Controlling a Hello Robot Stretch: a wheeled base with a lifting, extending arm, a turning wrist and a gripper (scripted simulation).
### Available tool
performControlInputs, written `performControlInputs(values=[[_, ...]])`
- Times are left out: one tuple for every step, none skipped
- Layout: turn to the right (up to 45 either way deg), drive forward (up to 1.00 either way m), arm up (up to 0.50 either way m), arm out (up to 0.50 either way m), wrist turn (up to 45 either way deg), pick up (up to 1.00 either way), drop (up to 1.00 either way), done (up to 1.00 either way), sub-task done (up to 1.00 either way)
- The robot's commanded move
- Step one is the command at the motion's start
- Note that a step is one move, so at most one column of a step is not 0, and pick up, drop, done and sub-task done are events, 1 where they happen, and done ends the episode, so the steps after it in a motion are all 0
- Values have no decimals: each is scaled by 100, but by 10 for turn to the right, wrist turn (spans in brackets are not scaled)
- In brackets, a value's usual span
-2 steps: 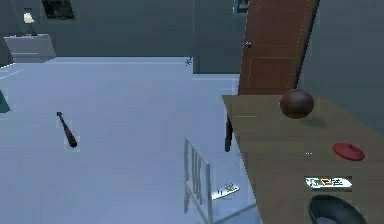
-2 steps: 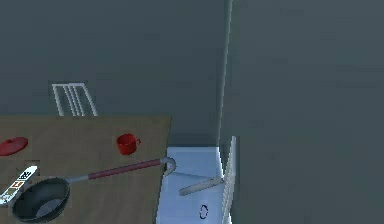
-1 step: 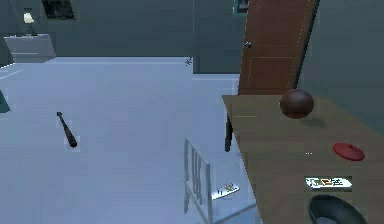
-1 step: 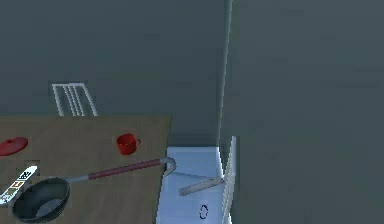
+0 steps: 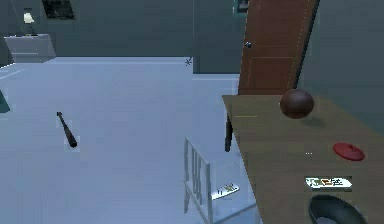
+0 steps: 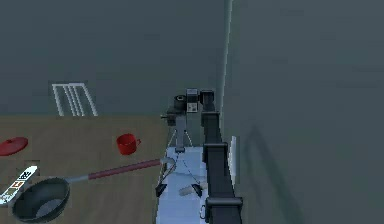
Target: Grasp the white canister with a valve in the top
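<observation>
My arm [image 6: 214, 165] rises as a dark bar from the arm side view's bottom edge, just past the brown table's [image 6: 70, 130] right end. The gripper [image 6: 183, 118] is a dark body at the arm's far end, against the grey wall, with thin dark parts hanging below it. I cannot tell whether it holds anything. On the table stand a small red cup [image 6: 126, 143], a red disc [image 6: 11, 145] and a dark pan [image 6: 43, 199] with a red handle. No white canister can be made out among them.
In the forward view the table [image 5: 280, 140] carries a brown ball [image 5: 297, 103], a red disc [image 5: 350, 150], a flat printed item [image 5: 329, 182] and the pan [image 5: 336, 211]. A white chair [image 5: 205, 185] stands at its left. A baseball bat [image 5: 66, 130] lies on the floor; a brown door [image 5: 280, 45] is behind.
</observation>
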Motion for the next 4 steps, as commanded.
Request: performControlInputs(values=[[0,0,0,0,450,0,0,0,0],[0,0,0,0,450,0,0,0,0],[0,0,0,0,450,0,0,0,0],[0,0,0,0,450,0,0,0,0]])
